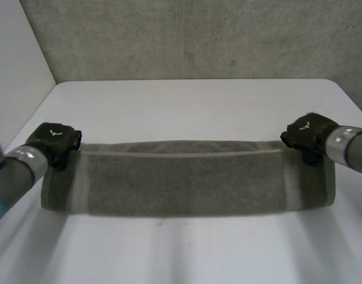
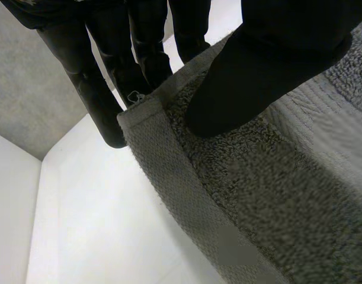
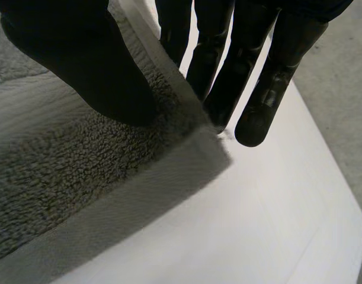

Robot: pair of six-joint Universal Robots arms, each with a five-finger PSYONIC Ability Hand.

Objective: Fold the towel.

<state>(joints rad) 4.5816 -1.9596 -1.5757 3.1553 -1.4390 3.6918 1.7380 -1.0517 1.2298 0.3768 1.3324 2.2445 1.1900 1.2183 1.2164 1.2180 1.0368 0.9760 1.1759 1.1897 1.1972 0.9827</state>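
Towel (image 1: 181,177), grey-green terry, lies as a long band across the white table (image 1: 192,100), seemingly doubled lengthwise.

Left hand (image 1: 55,139) is at the far left corner, thumb pressed on the pile and fingers (image 2: 103,89) behind the hem: a pinch. Right hand (image 1: 308,135) pinches the far right corner the same way, fingers (image 3: 269,89) just past the edge.

Judged step: corners gripped for the next fold. That fold calls for both corners raised together, kept level and laid square.

Writing: none legible.

Rough, looped terry-cloth towel (image 1: 186,177); smooth matt white table (image 1: 192,106).
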